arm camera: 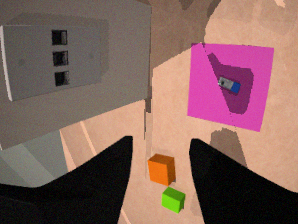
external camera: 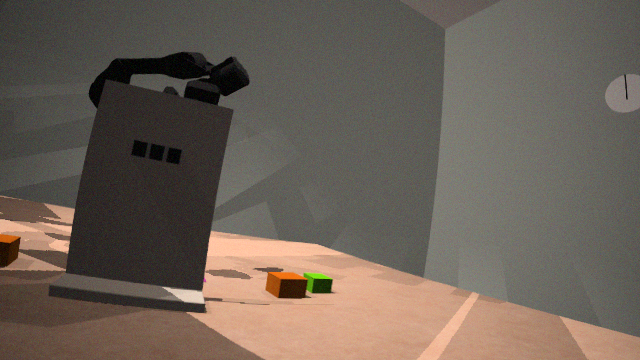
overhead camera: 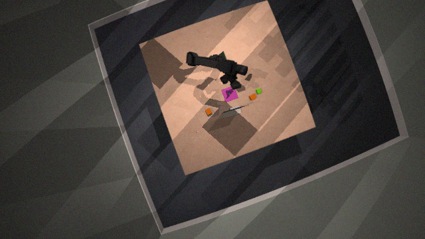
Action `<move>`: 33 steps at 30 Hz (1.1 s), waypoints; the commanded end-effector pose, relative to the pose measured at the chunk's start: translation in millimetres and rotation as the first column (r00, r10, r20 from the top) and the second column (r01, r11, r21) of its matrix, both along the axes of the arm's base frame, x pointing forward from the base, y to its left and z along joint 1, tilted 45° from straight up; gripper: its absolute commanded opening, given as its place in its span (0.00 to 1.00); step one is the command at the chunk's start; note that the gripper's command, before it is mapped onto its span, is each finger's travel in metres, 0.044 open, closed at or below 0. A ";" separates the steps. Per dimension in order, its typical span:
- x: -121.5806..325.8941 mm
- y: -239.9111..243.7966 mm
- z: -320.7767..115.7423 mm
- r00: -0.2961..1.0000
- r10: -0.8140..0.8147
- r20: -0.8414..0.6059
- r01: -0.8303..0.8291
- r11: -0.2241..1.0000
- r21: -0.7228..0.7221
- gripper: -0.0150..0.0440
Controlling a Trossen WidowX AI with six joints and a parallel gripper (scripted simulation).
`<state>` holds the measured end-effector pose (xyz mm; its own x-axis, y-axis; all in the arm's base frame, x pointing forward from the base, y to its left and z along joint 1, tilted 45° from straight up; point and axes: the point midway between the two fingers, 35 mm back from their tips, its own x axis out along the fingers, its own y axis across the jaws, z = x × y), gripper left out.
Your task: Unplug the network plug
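Observation:
The plug [arm camera: 229, 84], grey with a blue end, lies on the table inside the magenta marked square [arm camera: 200, 102] [overhead camera: 234, 97], well clear of its edges. The upright grey panel [arm camera: 127, 60] [external camera: 145, 210] stands beside the square, with three dark empty socket openings [arm camera: 60, 58] [external camera: 156, 152] in a row. My gripper [arm camera: 161, 144] is part open, with nothing between its fingers and apart from the plug. In the top view the arm reaches over the table to near the square. In the exterior view the fingers are hidden behind the panel.
An orange block [overhead camera: 252, 97] [external camera: 286, 285] [arm camera: 161, 169] and a green block [overhead camera: 259, 91] [external camera: 318, 283] [arm camera: 173, 200] lie close together to one side of the panel. Another orange block [overhead camera: 208, 111] [external camera: 8, 251] lies on the panel's other side.

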<state>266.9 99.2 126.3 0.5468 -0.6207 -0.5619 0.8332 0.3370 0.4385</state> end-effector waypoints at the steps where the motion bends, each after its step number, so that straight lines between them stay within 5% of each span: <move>1: -1.3 8.0 7.8 1.000 0.000 0.001 0.000 1.000 0.002 0.52; 9: -3.9 19.5 22.3 1.000 0.000 0.005 0.000 1.000 -0.001 0.52; 20: -3.9 19.5 22.3 1.000 0.000 0.005 0.000 1.000 -0.001 1.00; 33: -3.9 19.5 22.3 1.000 0.000 0.005 0.000 1.000 -0.001 1.00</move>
